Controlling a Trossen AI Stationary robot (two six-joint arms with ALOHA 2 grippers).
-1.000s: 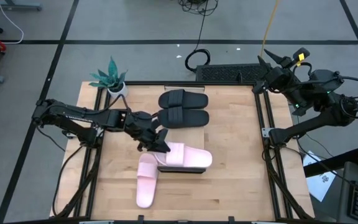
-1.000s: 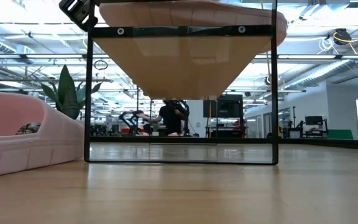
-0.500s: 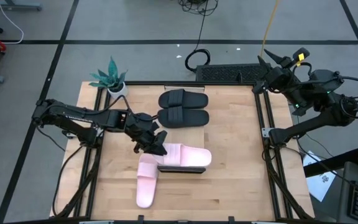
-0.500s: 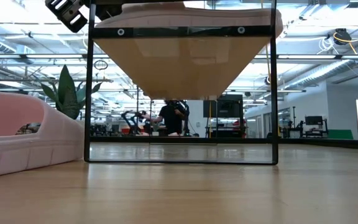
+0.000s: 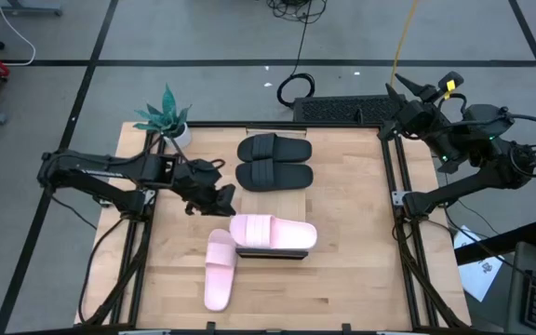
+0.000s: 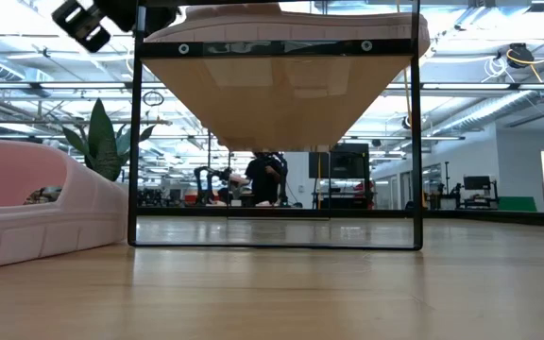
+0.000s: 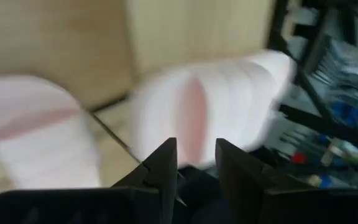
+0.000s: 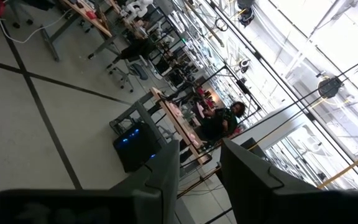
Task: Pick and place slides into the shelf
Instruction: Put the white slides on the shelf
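Four slides are showing on the desk [image 5: 361, 233]: two black slides [image 5: 274, 148] [image 5: 274, 175] lying side by side, and two pink slides, one [image 5: 273, 233] sitting on the shelf [image 5: 270, 253] and one [image 5: 219, 270] beside it. One shelf is standing there (mostly hidden under its slides). One potted plant [image 5: 166, 116] is sitting at a corner. Two arms are showing, each carrying one pincer [image 5: 220, 197] [image 5: 400, 90].

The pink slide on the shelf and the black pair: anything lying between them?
No. In the high view only the shelf's bare top separates pink slide and black pair.

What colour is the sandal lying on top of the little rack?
Pale pink; the sandal on the rack shows best in the high view.
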